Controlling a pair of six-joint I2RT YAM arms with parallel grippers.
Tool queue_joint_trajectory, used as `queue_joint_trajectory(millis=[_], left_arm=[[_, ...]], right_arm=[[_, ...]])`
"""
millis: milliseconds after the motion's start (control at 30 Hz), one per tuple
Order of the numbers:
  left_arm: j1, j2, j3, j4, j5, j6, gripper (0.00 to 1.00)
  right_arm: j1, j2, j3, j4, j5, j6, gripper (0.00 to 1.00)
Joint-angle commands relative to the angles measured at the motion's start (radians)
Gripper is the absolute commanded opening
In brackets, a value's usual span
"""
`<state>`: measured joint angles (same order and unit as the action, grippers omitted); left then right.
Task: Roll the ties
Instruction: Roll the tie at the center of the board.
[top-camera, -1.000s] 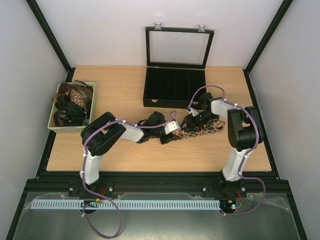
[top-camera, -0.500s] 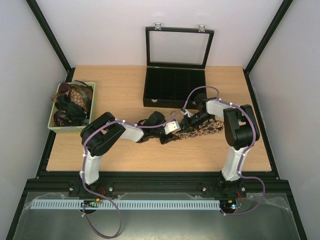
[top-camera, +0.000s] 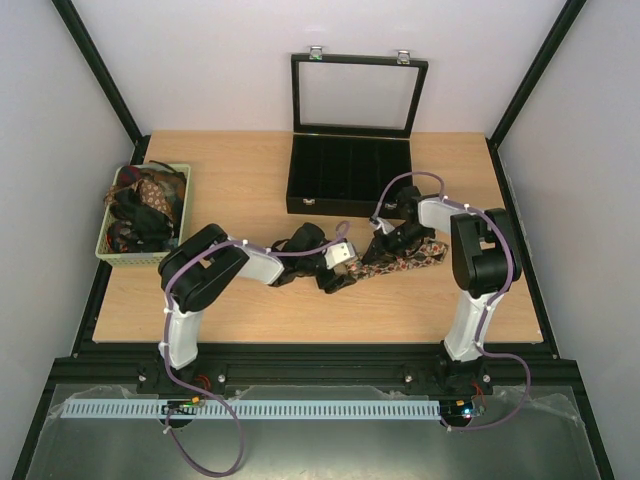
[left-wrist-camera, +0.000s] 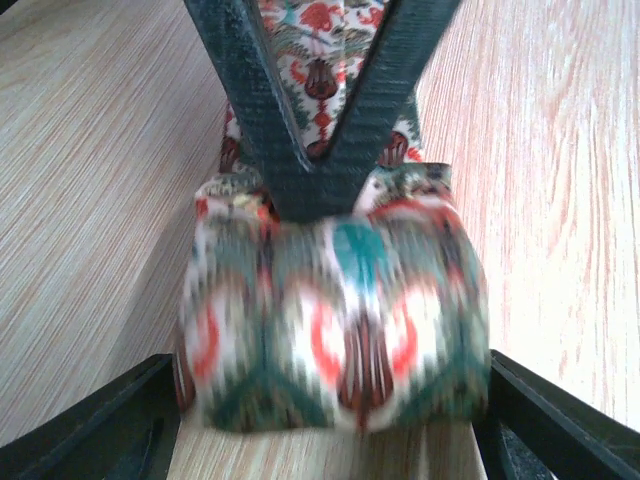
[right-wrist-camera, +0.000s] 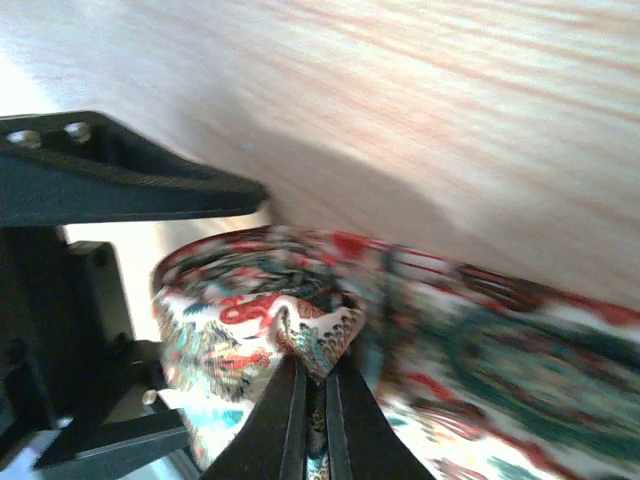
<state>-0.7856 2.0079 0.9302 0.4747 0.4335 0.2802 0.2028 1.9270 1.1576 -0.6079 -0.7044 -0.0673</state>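
A brown-tan patterned tie (top-camera: 408, 256) lies on the table, its left end rolled up. In the left wrist view the roll (left-wrist-camera: 335, 325) sits between my left gripper's (left-wrist-camera: 330, 445) widely spread fingers (left-wrist-camera: 100, 430), one on each side of it. My left gripper (top-camera: 343, 274) is open. My right gripper (top-camera: 377, 250) reaches down onto the roll and is shut on a fold of the tie (right-wrist-camera: 318, 335) at the roll's middle. Its closed fingers show as a black V (left-wrist-camera: 310, 185) in the left wrist view.
A green basket (top-camera: 110, 255) heaped with more ties (top-camera: 145, 205) stands at the table's left edge. The black compartmented case (top-camera: 350, 175) with its glass lid up stands at the back centre, just behind my right gripper. The left finger (right-wrist-camera: 130, 190) shows beside the roll.
My right arm swung a little left and then back, still gripping the tie. My left gripper shifted slightly left and toward the near edge. The roll stays between its fingers.
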Motion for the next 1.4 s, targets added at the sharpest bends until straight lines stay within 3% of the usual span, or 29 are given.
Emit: queue_joint_trajectory(millis=[0, 467, 600, 767, 867, 1100, 1267, 1367], left_arm=[[0.008, -0.019, -0.043, 0.079, 0.062, -0.036, 0.81], [-0.043, 0.1, 0.033, 0.209, 0.028, -0.112, 0.79], [-0.055, 0.136, 0.08, 0.193, 0.01, -0.097, 0.71], [-0.053, 0.127, 0.085, 0.082, -0.03, -0.067, 0.47], [-0.025, 0.072, 0.015, 0.007, -0.015, -0.033, 0.39], [0.028, -0.009, -0.063, -0.231, -0.023, 0.112, 0.36], [0.027, 0.001, -0.052, -0.287, -0.043, 0.119, 0.37], [0.022, 0.016, -0.034, -0.304, -0.06, 0.108, 0.38]], right_arm=[[-0.007, 0.068, -0.042, 0.031, 0.254, -0.028, 0.01], [-0.005, 0.087, -0.078, 0.068, 0.274, 0.003, 0.01], [-0.005, 0.095, -0.069, 0.059, 0.27, 0.005, 0.01], [-0.003, 0.083, -0.083, 0.061, 0.234, 0.033, 0.01], [0.008, 0.045, -0.121, 0.097, 0.182, 0.074, 0.02], [-0.004, -0.015, -0.089, 0.057, 0.085, 0.09, 0.26], [-0.017, -0.036, 0.001, -0.027, -0.036, 0.053, 0.48], [-0.009, -0.05, 0.013, -0.035, -0.13, 0.081, 0.54]])
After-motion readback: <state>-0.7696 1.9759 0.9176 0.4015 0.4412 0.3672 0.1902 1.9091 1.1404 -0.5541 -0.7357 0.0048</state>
